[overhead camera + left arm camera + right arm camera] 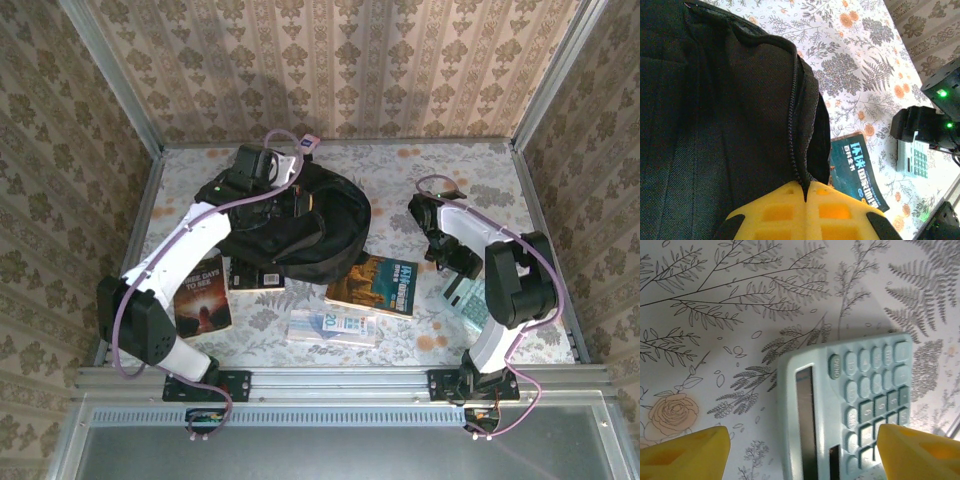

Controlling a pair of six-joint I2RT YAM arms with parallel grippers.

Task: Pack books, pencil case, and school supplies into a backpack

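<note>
The black backpack (pixel 295 225) has its zip edge pinched in the left jaws, which are pressed together. A brown-and-teal book (pixel 857 170) lies near them on the worktop (pixel 480 175). The right jaws stand apart above the pale teal calculator (pixel 860 405).

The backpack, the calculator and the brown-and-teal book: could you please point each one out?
backpack (pixel 300 225), top external view, middle of its black fabric body.
calculator (pixel 860 405), right wrist view, on its keypad.
brown-and-teal book (pixel 372 285), top external view, centre of its cover.
</note>
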